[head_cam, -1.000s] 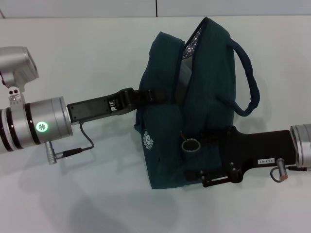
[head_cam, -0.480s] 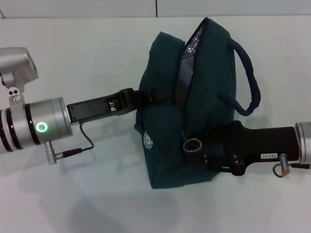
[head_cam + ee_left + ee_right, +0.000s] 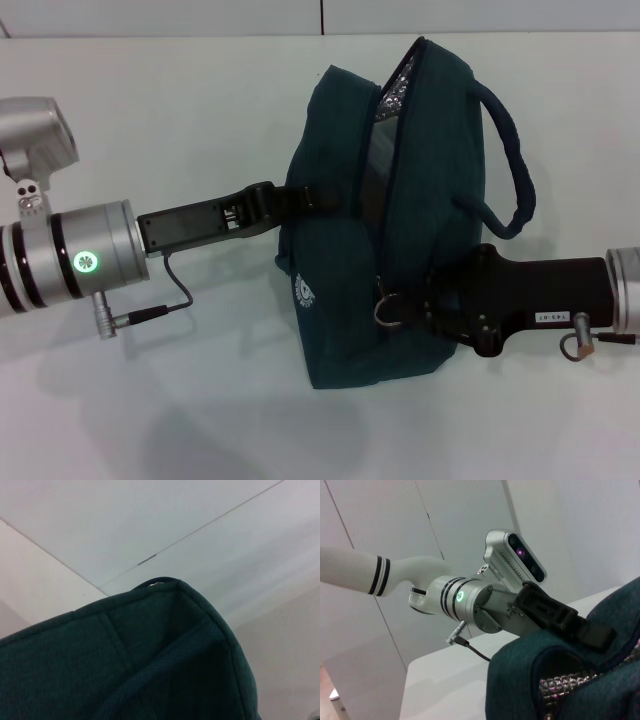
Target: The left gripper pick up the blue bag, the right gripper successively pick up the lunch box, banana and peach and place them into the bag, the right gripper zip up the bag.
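The right gripper (image 3: pixel 410 300) presses against the side of the blue bag (image 3: pixel 340 250), its fingers closed on the zipper's ring pull (image 3: pixel 386 308), which hangs just off its tip. Above the ring, the zipper line runs up to a gap at the bag's far end, where silver lining (image 3: pixel 392 95) glints. One navy handle (image 3: pixel 510 160) arcs out over the right arm. From the opposite side, the left gripper (image 3: pixel 315 198) is clamped on the bag's fabric, holding the bag upright on the white table (image 3: pixel 200 380). A small white logo (image 3: pixel 304 291) faces the left arm.
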Available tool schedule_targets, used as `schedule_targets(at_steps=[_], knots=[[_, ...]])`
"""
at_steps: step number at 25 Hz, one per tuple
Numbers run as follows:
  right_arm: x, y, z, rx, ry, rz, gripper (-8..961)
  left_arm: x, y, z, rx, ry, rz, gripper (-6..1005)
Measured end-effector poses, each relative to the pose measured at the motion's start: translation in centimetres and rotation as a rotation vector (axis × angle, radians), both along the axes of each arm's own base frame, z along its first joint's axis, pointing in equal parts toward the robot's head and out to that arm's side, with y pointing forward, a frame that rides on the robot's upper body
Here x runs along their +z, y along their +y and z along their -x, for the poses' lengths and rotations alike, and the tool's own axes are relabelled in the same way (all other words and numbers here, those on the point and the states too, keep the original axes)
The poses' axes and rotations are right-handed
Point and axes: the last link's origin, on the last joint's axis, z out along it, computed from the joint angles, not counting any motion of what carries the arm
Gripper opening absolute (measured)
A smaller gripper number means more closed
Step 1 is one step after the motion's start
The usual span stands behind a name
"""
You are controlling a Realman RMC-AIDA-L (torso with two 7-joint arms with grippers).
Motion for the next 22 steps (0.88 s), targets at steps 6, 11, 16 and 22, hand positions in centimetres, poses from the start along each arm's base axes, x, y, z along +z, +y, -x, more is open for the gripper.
schedule_targets(at_steps=[6, 11, 16, 22], knots=[[-0.1, 0.06, 0.24, 0.009, 0.0, 0.006, 123, 0.01, 0.0, 0.01, 0.0, 0.001, 0.0, 44], [-0.14, -0.01, 0.26, 0.011, 0.0, 0.011, 125, 0.04, 0.01, 0.01, 0.0, 0.0, 0.0, 44], [-0.13, -0.05, 0.28, 0.013, 0.001, 0.012, 118, 0.04, 0.0, 0.01, -0.001, -0.001, 0.0, 45], [-0.19, -0.09, 0.4, 0.019, 0.001, 0.015, 111, 0.05, 0.04, -0.04, -0.002, 0.0, 0.0, 45]])
